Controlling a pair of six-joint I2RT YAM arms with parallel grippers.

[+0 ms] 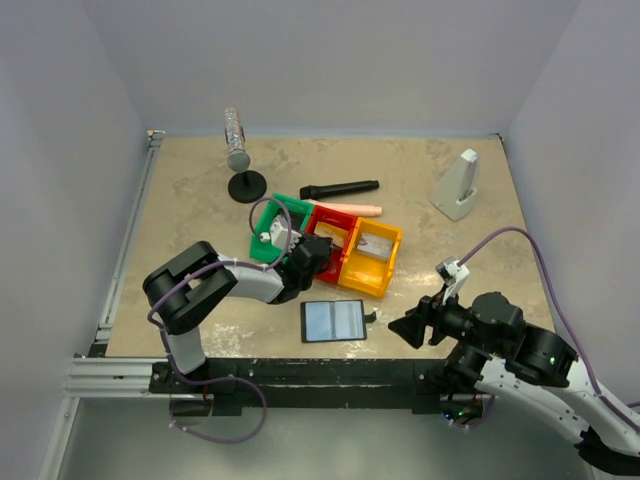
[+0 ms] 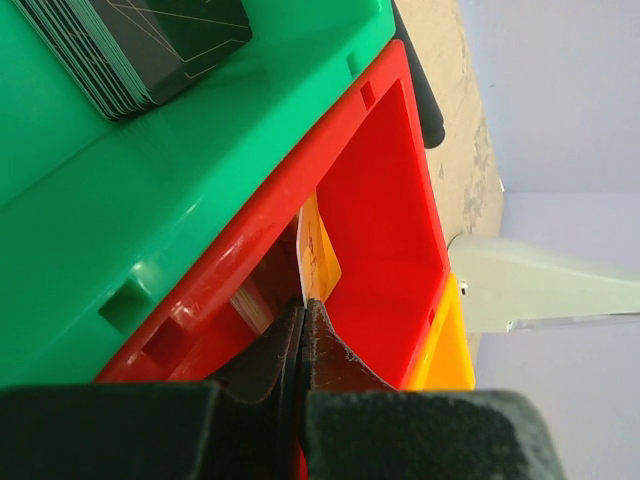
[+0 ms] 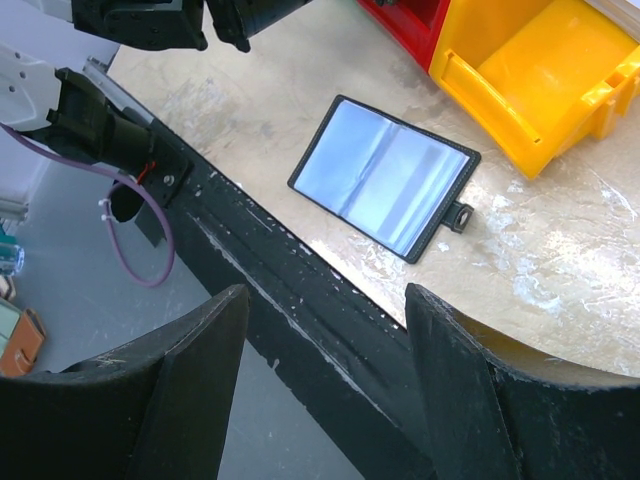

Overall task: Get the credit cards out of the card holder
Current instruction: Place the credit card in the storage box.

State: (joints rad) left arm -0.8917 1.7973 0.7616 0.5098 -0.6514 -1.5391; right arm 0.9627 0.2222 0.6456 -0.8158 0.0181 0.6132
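The card holder (image 1: 334, 320) lies open and flat near the table's front edge, bluish-grey inside, with its small black tab (image 3: 460, 215) at one side; it also fills the middle of the right wrist view (image 3: 385, 175). My left gripper (image 1: 310, 256) reaches over the red bin (image 2: 390, 200) and is shut on the edge of a thin orange credit card (image 2: 320, 255), which stands on edge inside that bin. A stack of dark cards (image 2: 150, 40) lies in the green bin (image 2: 150, 210). My right gripper (image 3: 325, 300) hangs open over the table's front edge, to the right of the holder, holding nothing.
Green (image 1: 275, 238), red (image 1: 325, 213) and yellow (image 1: 375, 265) bins stand in a row mid-table. Behind them lie a black marker-like stick (image 1: 340, 188) and a peach stick (image 1: 352, 208). A silver cylinder on a black stand (image 1: 238, 140) is back left, a white wedge (image 1: 458, 185) back right.
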